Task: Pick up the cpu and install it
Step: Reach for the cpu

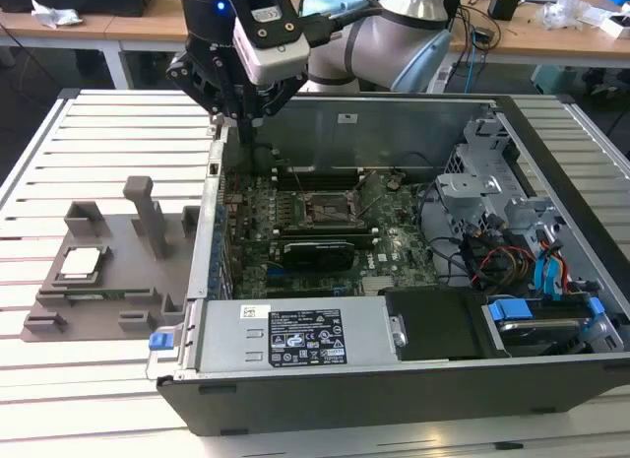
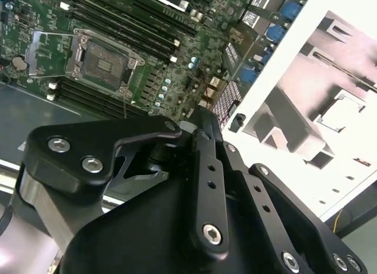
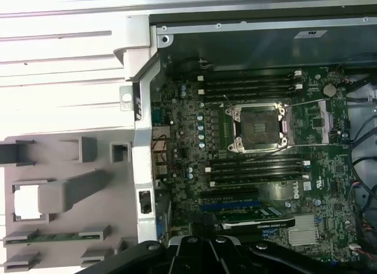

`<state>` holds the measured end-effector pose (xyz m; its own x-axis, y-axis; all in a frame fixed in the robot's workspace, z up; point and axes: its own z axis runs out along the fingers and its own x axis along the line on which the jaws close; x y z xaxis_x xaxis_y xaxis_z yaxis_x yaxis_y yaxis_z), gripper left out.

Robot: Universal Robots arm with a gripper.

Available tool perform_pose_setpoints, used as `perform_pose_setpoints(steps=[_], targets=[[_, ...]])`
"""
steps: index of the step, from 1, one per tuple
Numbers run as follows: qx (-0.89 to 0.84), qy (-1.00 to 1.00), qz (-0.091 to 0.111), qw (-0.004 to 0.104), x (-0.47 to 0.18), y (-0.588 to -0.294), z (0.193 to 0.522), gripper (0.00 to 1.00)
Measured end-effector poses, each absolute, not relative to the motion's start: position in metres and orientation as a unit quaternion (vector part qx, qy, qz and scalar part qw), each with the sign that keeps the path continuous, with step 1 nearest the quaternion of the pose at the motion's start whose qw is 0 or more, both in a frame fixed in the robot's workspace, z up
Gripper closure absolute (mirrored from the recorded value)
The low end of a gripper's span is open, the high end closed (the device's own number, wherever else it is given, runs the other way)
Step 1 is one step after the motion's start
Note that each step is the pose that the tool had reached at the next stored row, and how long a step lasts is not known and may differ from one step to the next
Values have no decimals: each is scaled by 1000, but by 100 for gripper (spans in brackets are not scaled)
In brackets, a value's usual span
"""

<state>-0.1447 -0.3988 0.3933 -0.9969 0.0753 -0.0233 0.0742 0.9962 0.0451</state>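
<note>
The cpu (image 1: 81, 264) is a small pale square chip lying in a recess of the grey fixture (image 1: 108, 281) on the exterior view's left, outside the computer case. It also shows in both wrist views (image 3: 26, 202) (image 2: 341, 112). My gripper (image 1: 244, 121) hangs above the case's rear left corner, well apart from the cpu, and it looks shut with nothing in it. From behind, its black links converge to the tips (image 2: 197, 118). The motherboard's square socket (image 1: 330, 210) (image 3: 257, 128) (image 2: 105, 63) lies bare, with its metal frame swung open.
The open case (image 1: 394, 399) holds a power supply (image 1: 285, 335) at the front, a black expansion card (image 1: 315, 251), memory slots (image 3: 253, 85) and drive bays with cables (image 1: 522, 241) on the exterior view's right. Grey posts (image 1: 148, 212) rise from the fixture. A slatted white table (image 1: 98, 133) lies underneath.
</note>
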Motion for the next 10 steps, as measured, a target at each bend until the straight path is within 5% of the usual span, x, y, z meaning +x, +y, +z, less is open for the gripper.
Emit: perform_pose_setpoints(steps=[10], targets=[[37,999,22,12,-170,-399,393,89]])
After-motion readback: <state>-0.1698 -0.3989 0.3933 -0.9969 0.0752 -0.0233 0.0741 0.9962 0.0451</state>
